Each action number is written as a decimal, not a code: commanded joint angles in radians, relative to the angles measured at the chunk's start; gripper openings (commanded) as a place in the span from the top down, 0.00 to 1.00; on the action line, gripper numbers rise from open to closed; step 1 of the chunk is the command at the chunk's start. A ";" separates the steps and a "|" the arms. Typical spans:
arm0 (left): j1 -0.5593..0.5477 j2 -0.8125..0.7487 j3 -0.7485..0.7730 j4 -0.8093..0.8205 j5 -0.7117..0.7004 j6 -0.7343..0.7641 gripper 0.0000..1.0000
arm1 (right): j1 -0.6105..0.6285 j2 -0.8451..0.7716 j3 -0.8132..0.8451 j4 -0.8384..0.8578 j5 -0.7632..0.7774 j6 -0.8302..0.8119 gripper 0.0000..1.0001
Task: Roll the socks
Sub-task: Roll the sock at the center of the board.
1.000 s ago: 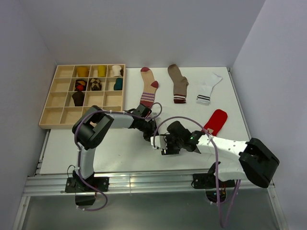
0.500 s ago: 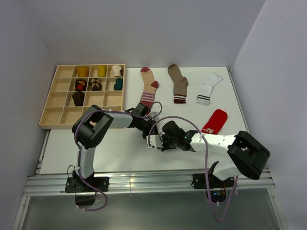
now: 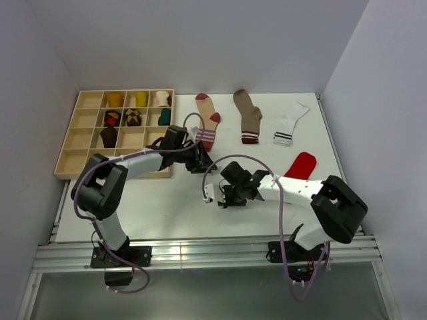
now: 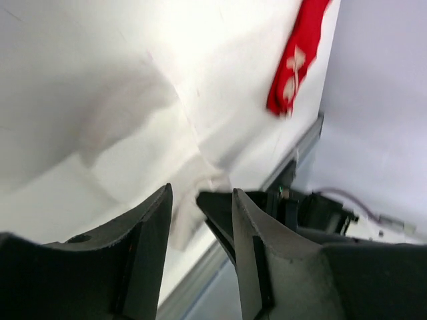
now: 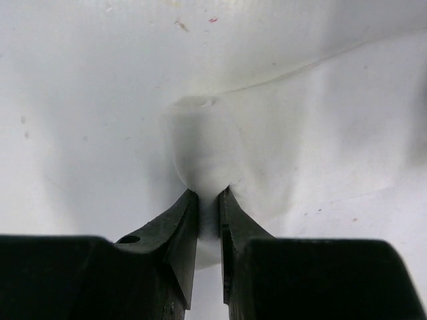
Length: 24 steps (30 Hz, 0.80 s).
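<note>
A plain white sock (image 3: 209, 192) lies partly rolled on the white table, near the front middle. My right gripper (image 3: 222, 195) is shut on its bunched end; in the right wrist view the rounded roll (image 5: 202, 148) bulges just beyond the right gripper (image 5: 208, 199). My left gripper (image 3: 202, 163) hangs a little behind and to the left of it, open, nothing between its fingers. In the left wrist view the left gripper (image 4: 201, 191) frames the white sock (image 4: 190, 200), and the red sock (image 4: 297, 59) lies further off. The same red sock (image 3: 300, 167) is at the right.
Three flat socks lie at the back: a tan one with maroon toe (image 3: 207, 123), a brown one (image 3: 249, 117) and a white one with black stripes (image 3: 288, 123). A wooden compartment tray (image 3: 80, 143) with several rolled socks stands at the back left.
My left gripper has opened and drawn back from the white sock. My right gripper has shut on the sock where it lay.
</note>
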State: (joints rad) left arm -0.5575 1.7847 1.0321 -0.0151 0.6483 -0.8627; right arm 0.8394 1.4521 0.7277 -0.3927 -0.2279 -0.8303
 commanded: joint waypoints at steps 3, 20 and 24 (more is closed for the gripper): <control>0.042 -0.114 -0.056 0.113 -0.160 -0.010 0.54 | -0.034 0.091 0.093 -0.314 -0.132 0.017 0.83; -0.056 -0.699 -0.564 0.394 -0.715 0.019 0.42 | -0.227 0.675 0.671 -0.894 -0.372 -0.179 0.82; -0.182 -0.778 -0.638 0.435 -0.841 0.042 0.41 | -0.258 0.779 0.798 -0.994 -0.415 -0.201 0.82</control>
State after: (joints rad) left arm -0.6773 1.0542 0.4320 0.3511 -0.0471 -0.8688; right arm 0.5976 2.1517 1.4712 -1.2804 -0.6445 -0.9642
